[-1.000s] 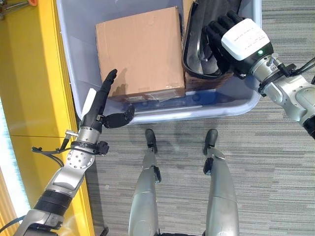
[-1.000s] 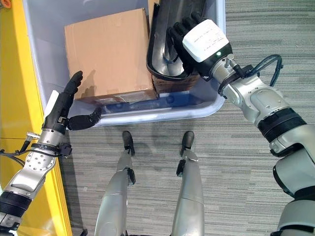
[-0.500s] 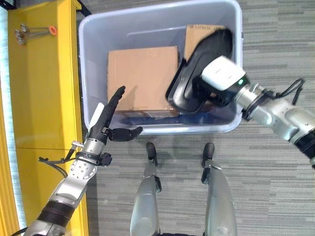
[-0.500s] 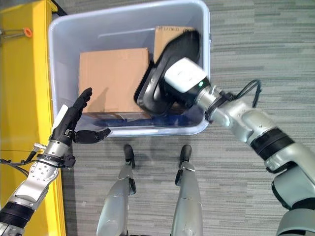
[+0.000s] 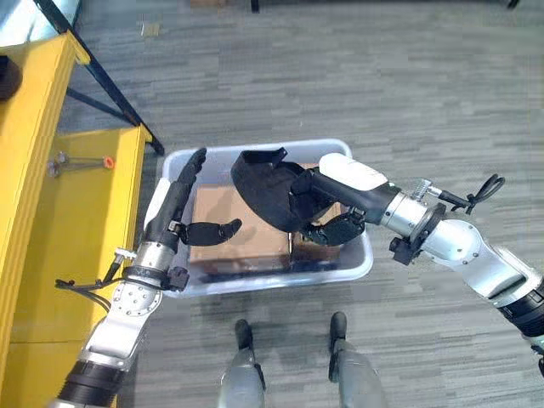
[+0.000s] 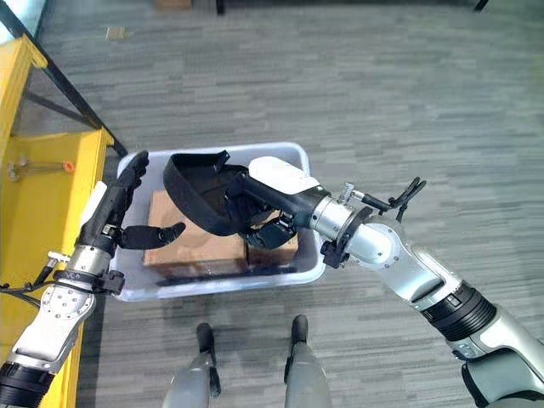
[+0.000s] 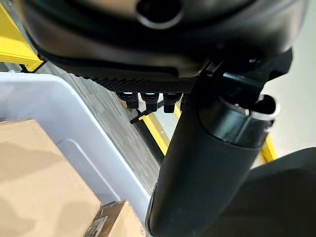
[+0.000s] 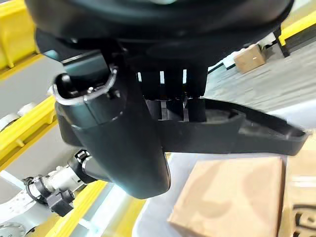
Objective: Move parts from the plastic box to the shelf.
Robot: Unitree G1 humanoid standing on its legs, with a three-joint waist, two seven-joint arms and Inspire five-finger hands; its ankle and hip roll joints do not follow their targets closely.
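Black part (image 5: 265, 189), a curved moulded plastic piece, is held above the box (image 5: 357, 255) by the right hand (image 5: 327, 208), whose fingers are curled round its right edge; the part hangs over the middle of the box, clear of the contents. Box is pale grey plastic and sits on the grey carpet (image 5: 340, 76). Inside it lie a large cardboard carton (image 6: 191, 242) on the left and a smaller carton (image 6: 276, 246) to its right, under the right hand. Left hand (image 5: 174, 204) hovers over the box's left rim, fingers straight and pointing far, thumb spread toward the right, holding nothing. Yellow shelf (image 5: 51, 195) stands just left of the box.
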